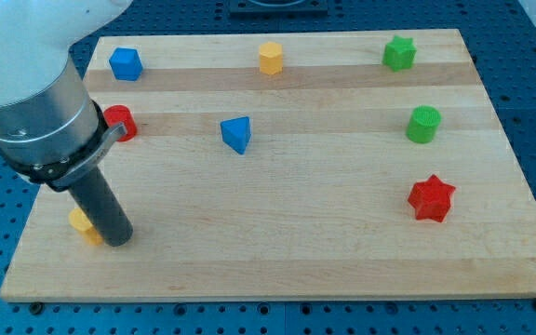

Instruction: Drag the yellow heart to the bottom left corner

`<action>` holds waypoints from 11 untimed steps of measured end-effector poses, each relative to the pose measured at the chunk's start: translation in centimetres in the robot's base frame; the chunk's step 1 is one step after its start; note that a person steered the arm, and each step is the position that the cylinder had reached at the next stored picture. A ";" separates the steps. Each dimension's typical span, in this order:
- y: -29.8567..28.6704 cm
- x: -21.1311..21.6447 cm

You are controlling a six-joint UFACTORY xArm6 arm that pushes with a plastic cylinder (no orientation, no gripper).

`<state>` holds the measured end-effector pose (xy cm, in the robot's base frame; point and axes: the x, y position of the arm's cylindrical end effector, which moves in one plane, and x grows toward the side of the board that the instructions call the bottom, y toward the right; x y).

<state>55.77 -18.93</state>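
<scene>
The yellow heart [83, 224] lies near the board's bottom left, mostly hidden behind my rod, so its shape is hard to make out. My tip [117, 241] rests on the board just to the right of it, touching or almost touching it. The rod rises up and to the left into the large grey arm body at the view's top left.
On the wooden board [287, 270] lie a red cylinder [120, 122] partly behind the arm, a blue cube [126, 64], a yellow hexagon [270, 57], a blue triangle [236, 134], a green star [399, 53], a green cylinder [424, 124] and a red star [431, 198].
</scene>
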 end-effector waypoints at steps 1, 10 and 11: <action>-0.8 0.0; 5.6 -18.1; 9.1 -18.3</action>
<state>37.51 -9.87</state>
